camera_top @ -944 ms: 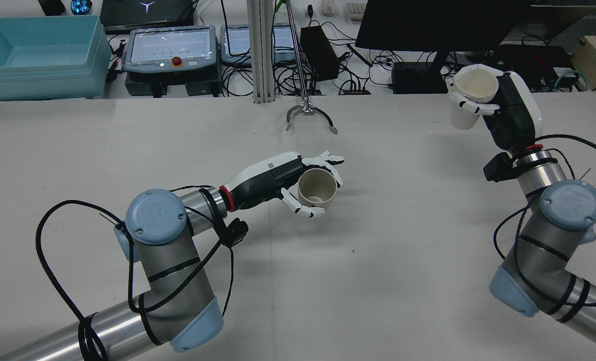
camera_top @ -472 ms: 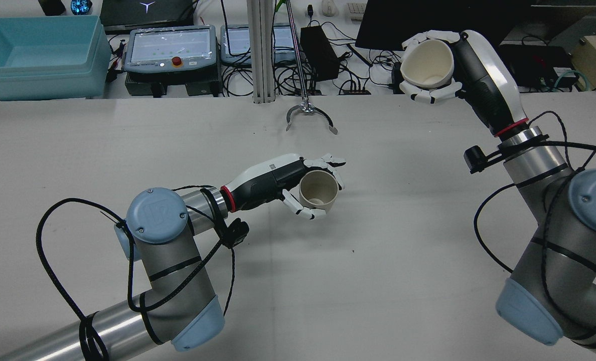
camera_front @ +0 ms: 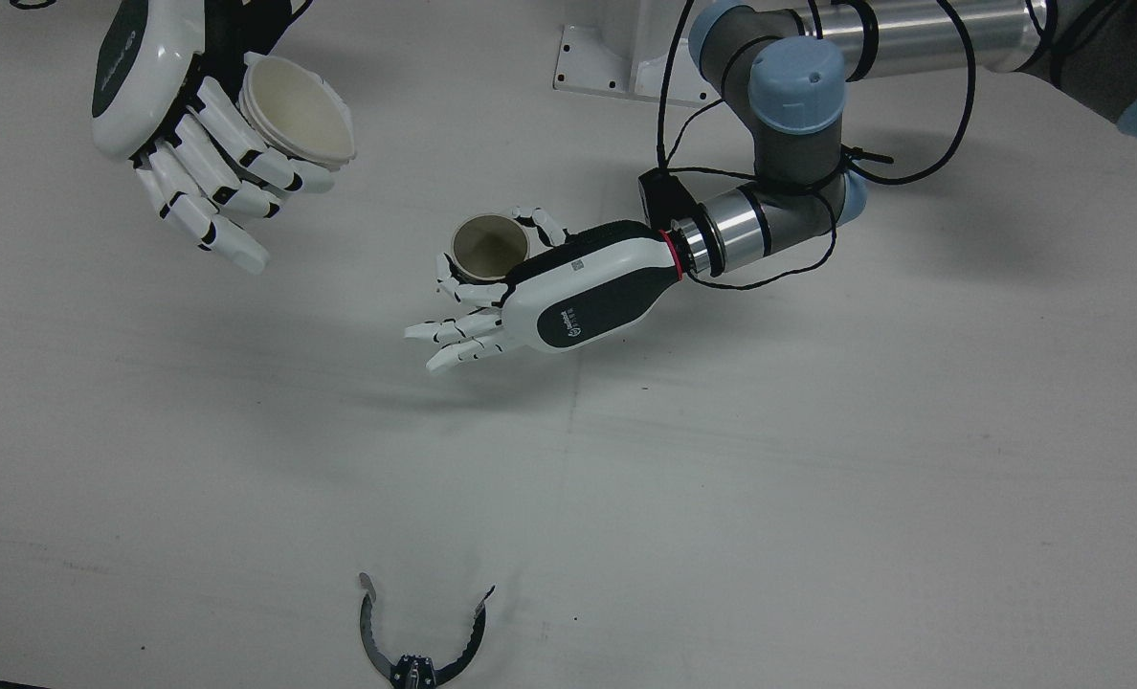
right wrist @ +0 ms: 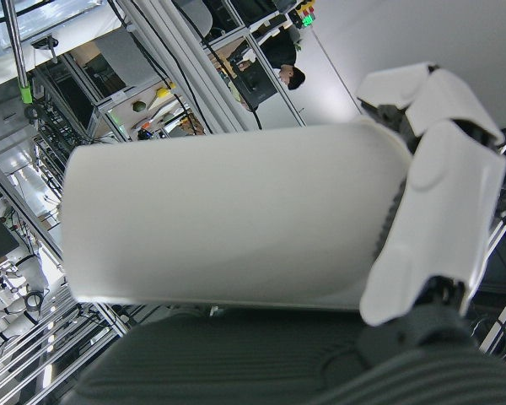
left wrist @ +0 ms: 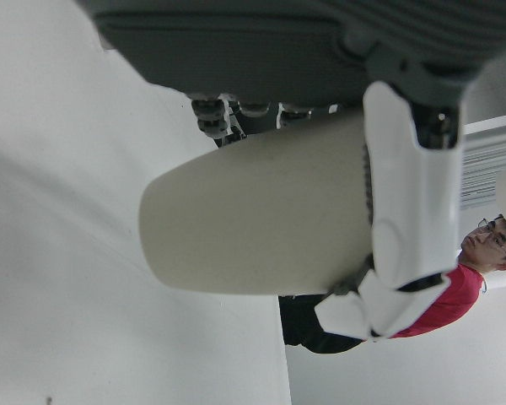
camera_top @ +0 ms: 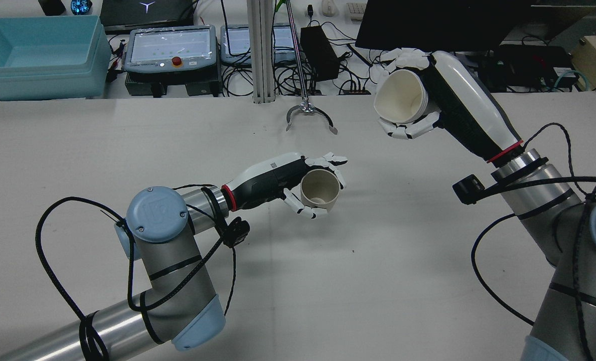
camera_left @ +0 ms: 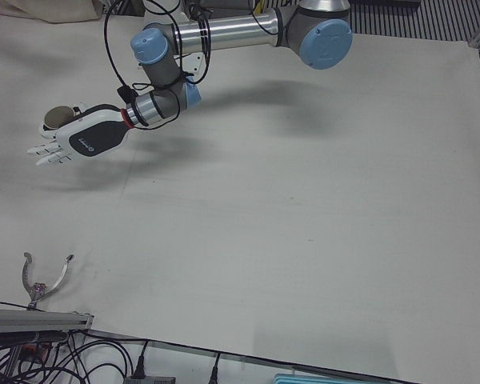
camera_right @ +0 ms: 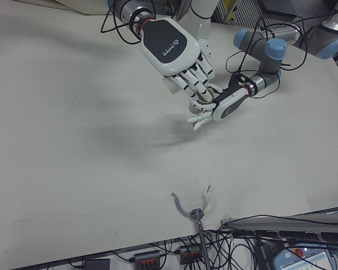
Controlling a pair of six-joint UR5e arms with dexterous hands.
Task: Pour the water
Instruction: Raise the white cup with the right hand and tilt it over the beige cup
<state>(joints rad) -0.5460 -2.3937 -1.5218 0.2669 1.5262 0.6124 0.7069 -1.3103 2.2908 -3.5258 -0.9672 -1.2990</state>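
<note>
Right hand [camera_top: 431,95] swung inward — white cup [camera_top: 398,98] tipped sideways, raised.

We've got the left hand [camera_top: 298,183] wrapped around a beige cup [camera_top: 320,189] near the middle of the table [camera_top: 378,250], cup roughly upright with its mouth tipped a bit toward the camera. Over on the other side, the right hand [camera_top: 428,108] grips a white cup [camera_top: 398,98] raised above the far edge of the table, tilted hard so the opening faces left toward the other cup. The two cups are well apart. A small metal claw [camera_top: 309,115] hangs over the far middle.
</note>
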